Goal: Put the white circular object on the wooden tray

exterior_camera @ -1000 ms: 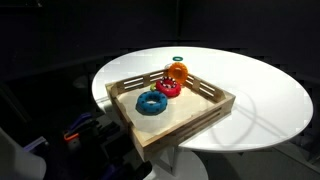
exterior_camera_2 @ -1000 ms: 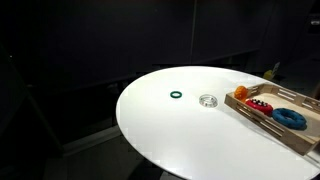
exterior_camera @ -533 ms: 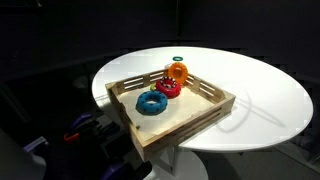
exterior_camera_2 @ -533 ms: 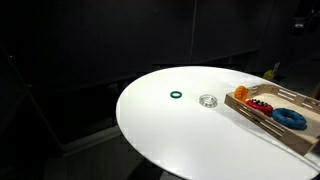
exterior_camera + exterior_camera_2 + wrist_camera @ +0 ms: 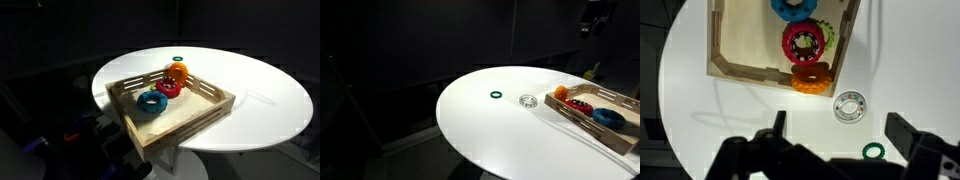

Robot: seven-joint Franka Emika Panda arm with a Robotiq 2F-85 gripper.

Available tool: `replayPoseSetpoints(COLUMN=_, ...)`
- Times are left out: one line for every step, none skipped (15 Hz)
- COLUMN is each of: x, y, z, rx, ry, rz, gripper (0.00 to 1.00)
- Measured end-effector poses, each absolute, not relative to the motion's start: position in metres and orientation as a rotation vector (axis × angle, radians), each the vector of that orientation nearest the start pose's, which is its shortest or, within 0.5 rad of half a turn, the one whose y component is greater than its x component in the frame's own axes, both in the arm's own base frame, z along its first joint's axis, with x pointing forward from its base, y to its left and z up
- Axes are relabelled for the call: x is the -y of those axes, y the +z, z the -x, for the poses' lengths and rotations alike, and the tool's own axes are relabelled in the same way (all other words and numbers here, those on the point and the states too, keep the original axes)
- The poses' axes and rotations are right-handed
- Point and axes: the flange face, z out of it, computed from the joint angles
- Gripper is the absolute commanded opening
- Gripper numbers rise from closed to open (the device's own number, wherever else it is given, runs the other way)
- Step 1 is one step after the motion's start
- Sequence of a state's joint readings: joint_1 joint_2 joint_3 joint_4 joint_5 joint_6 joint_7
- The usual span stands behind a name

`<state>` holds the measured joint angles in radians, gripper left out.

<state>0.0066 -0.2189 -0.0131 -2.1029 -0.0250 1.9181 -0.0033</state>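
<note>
White circular object (image 5: 849, 106) just ahead of the spread tool (image 5: 836, 126)

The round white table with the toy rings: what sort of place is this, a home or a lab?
Probably a lab or test studio: a black backdrop all around, one white table with a wooden tray and toy rings, and a robot gripper hanging over it.

Prob. a robotics lab / test setup: a round white table (image 5: 490, 125) sits lit against a black backdrop (image 5: 410, 50), room otherwise dark. On it are props, e.g. a wooden tray (image 5: 185, 128) w/ coloured toy rings (image 5: 165, 88).
</note>
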Motion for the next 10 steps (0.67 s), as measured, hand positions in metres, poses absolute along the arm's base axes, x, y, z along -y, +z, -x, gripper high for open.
replayPoseSetpoints(x=0.001, y=0.513, z=-0.502, rx=0.021, ry=-0.067, rz=3.161, gripper=1.0)
replayPoseSetpoints(x=-0.005, y=0.51, z=-0.509, rx=0.034, ry=-0.076, rz=3.156, gripper=1.0)
replayPoseSetpoints(x=-0.01, y=0.506, z=-0.516, rx=0.045, ry=-0.084, rz=3.151, gripper=1.0)
replayPoseSetpoints(x=-0.017, y=0.502, z=-0.522, rx=0.059, ry=-0.09, rz=3.144, gripper=1.0)
replayPoseSetpoints(x=-0.024, y=0.496, z=-0.528, rx=0.073, ry=-0.093, rz=3.137, gripper=1.0)
replayPoseSetpoints(x=-0.031, y=0.491, z=-0.534, rx=0.089, ry=-0.093, rz=3.131, gripper=1.0)
replayPoseSetpoints(x=-0.039, y=0.484, z=-0.539, rx=0.106, ry=-0.091, rz=3.129, gripper=1.0)
replayPoseSetpoints(x=-0.046, y=0.478, z=-0.543, rx=0.126, ry=-0.087, rz=3.128, gripper=1.0)
replayPoseSetpoints(x=-0.053, y=0.47, z=-0.547, rx=0.145, ry=-0.082, rz=3.126, gripper=1.0)
replayPoseSetpoints(x=-0.059, y=0.463, z=-0.551, rx=0.162, ry=-0.075, rz=3.125, gripper=1.0)
